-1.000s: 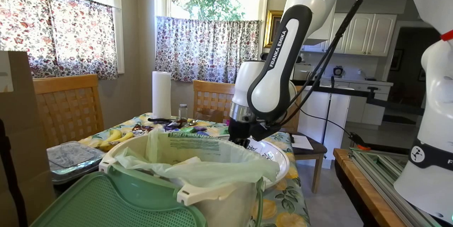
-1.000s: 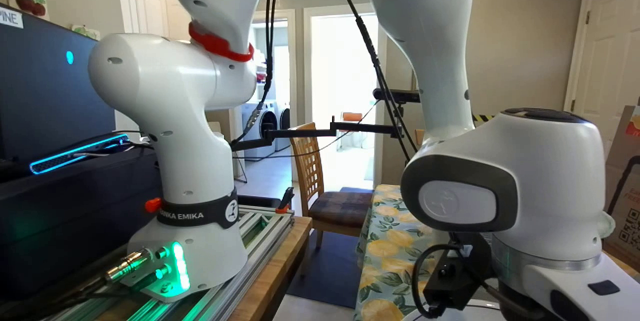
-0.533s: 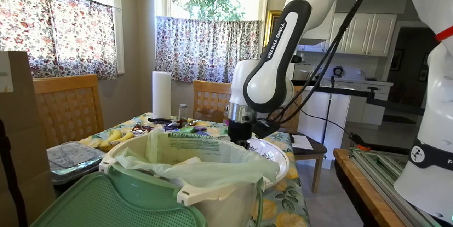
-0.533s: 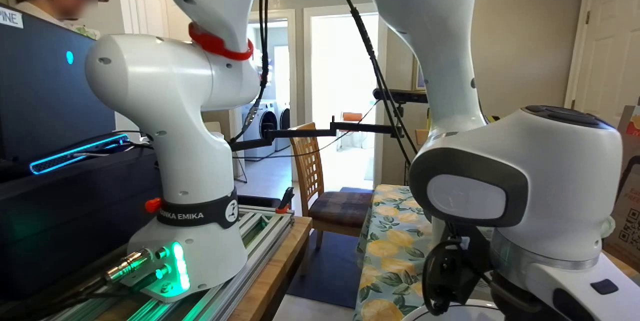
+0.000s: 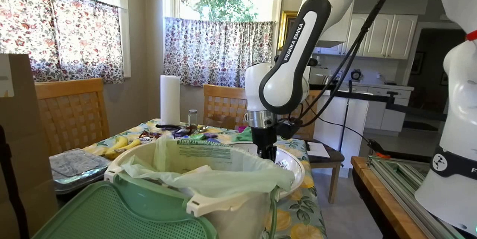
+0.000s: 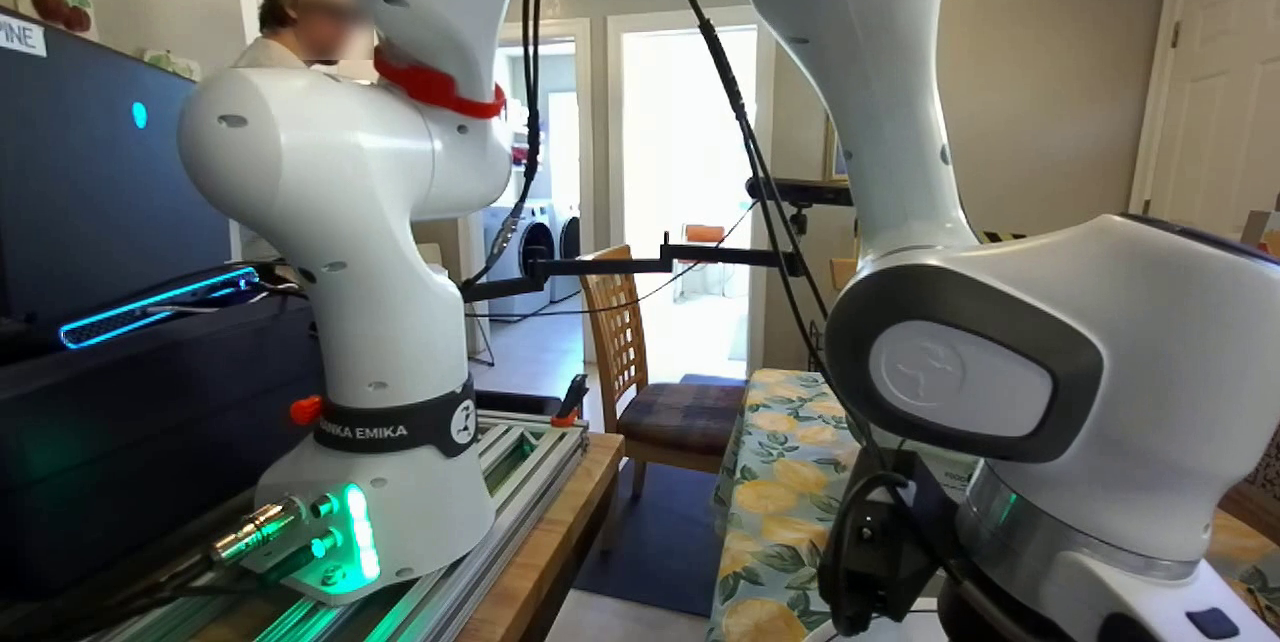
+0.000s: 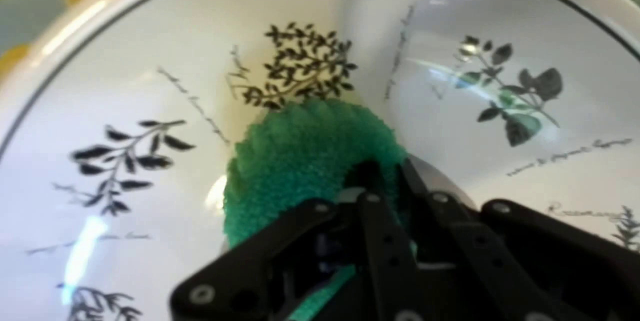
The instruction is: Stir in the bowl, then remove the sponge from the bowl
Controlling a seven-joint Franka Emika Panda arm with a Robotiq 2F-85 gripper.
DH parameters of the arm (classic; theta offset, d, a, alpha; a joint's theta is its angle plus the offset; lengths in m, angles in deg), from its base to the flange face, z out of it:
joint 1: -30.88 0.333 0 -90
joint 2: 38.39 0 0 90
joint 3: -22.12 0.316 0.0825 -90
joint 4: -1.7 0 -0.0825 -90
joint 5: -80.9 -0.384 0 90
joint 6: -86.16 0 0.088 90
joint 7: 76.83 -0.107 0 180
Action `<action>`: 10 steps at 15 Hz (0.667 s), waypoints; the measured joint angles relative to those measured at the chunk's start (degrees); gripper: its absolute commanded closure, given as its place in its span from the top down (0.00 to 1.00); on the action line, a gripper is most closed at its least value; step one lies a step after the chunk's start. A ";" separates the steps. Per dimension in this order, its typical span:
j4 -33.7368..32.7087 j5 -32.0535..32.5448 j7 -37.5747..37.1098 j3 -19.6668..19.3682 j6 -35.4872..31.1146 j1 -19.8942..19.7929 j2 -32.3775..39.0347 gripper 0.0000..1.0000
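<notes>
Shifting toward the right of an exterior view since half a second ago, the white-and-black jointed robot arm (image 5: 296, 58) is carrying its black two-fingered claw (image 5: 268, 156) across the wide, shallow, glossy white bowl (image 7: 190, 36) while the bowl is staying put. The rounded, rough-textured green sponge (image 7: 300, 166) is lying inside the bowl, directly under the claw, with most of its visible bulk spreading to the left of the claw's tips in the wrist view and its right-hand edge sitting close by them. The claw is standing almost closed, a thin strip of green showing between its tips; it appears to be pinching the sponge near that edge, though how firmly cannot be told. The sponge's rounded end is pointing toward the top of the wrist view, at a dark leafy sprig (image 7: 312, 68) printed on the bowl's wall, while its other end is disappearing beneath the claw. Its long axis seems to be running up and down that view, crosswise to the line along which the jaws are facing each other. Wiping is likely the step under way, with removal still pending.
</notes>
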 measured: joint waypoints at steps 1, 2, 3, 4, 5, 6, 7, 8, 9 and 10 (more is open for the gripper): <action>0.02 1.99 -1.40 -2.60 0.44 1.88 0.02 0.03; 0.07 3.72 -2.83 -4.79 0.53 3.48 0.11 0.03; 0.07 4.91 -4.05 -6.45 0.38 4.69 0.25 0.03; 0.07 5.48 -4.97 -7.47 -0.05 5.45 0.40 0.03; 0.07 5.59 -5.57 -8.08 -0.68 5.94 0.53 0.03; 0.09 5.59 -6.00 -8.45 -1.70 6.26 0.68 0.03; 0.11 5.59 -6.42 -8.67 -2.83 6.49 0.82 0.03; 0.15 5.59 -7.04 -8.79 -4.46 6.68 1.02 0.03; 0.16 5.59 -7.61 -8.87 -6.36 6.84 1.30 0.03; 0.17 5.58 -8.19 -8.99 -8.47 7.09 1.62 0.03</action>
